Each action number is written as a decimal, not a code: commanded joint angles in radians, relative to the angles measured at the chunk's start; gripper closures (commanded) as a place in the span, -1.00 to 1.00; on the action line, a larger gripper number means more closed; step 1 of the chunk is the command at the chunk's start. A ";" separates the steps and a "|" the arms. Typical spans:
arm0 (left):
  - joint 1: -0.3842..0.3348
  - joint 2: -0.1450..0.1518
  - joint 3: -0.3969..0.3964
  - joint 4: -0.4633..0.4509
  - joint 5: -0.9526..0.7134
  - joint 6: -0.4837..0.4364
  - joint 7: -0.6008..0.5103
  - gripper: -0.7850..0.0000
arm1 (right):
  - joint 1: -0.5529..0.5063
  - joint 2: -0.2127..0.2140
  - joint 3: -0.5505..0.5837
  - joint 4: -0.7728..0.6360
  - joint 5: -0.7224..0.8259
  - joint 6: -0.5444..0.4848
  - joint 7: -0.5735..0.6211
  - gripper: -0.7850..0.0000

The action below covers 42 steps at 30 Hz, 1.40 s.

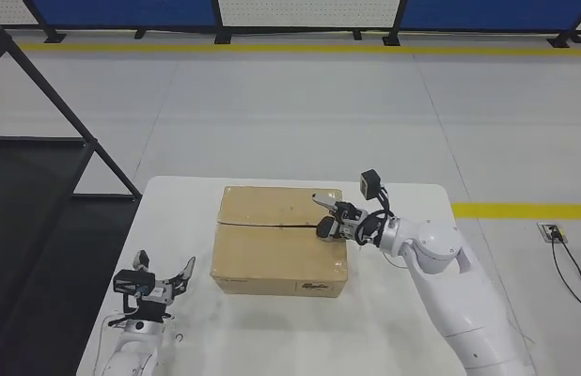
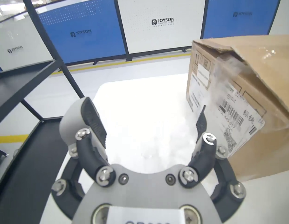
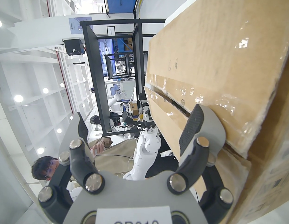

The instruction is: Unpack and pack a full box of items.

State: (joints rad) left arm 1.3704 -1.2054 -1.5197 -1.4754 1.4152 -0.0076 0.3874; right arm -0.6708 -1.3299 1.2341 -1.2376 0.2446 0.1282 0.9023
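Note:
A brown cardboard box (image 1: 279, 240) stands in the middle of the white table (image 1: 178, 211), its two top flaps folded shut with a dark seam between them. My right gripper (image 1: 325, 214) is open at the right end of the box top, over the seam. In the right wrist view one finger pad (image 3: 191, 127) lies against the taped flap edge of the box (image 3: 205, 54), the other in the air. My left gripper (image 1: 164, 266) is open and empty near the table's front left corner, left of the box (image 2: 251, 99). The left gripper (image 2: 146, 117) is well above the table.
A black metal shelf rack (image 1: 46, 160) stands off the table's left side, close to the left arm (image 2: 23, 75). Blue and white fence panels (image 1: 309, 11) close the far floor. Bare table lies left of and in front of the box.

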 commanded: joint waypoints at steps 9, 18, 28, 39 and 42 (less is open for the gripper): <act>-0.066 0.000 0.037 0.107 0.130 -0.009 0.036 -1.00 | 0.013 0.002 0.007 0.030 0.070 0.006 0.006 -1.00; -0.105 -0.008 0.066 0.159 0.137 0.004 0.053 -1.00 | 0.045 -0.001 -0.008 0.082 0.121 0.006 0.007 -1.00; -0.144 -0.013 0.103 0.219 0.201 0.027 0.059 -1.00 | 0.070 -0.001 -0.022 0.129 0.137 0.005 0.013 -1.00; -0.250 -0.038 0.192 0.328 0.279 0.144 0.036 -1.00 | 0.086 -0.001 -0.036 0.151 0.154 0.002 0.013 -1.00; -0.278 -0.045 0.214 0.365 0.311 0.187 0.035 -1.00 | 0.089 0.000 -0.040 0.154 0.155 0.004 0.015 -1.00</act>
State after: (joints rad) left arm 1.1012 -1.2480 -1.3126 -1.1227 1.7179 0.1685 0.4232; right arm -0.5829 -1.3304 1.1954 -1.0847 0.3995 0.1305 0.9163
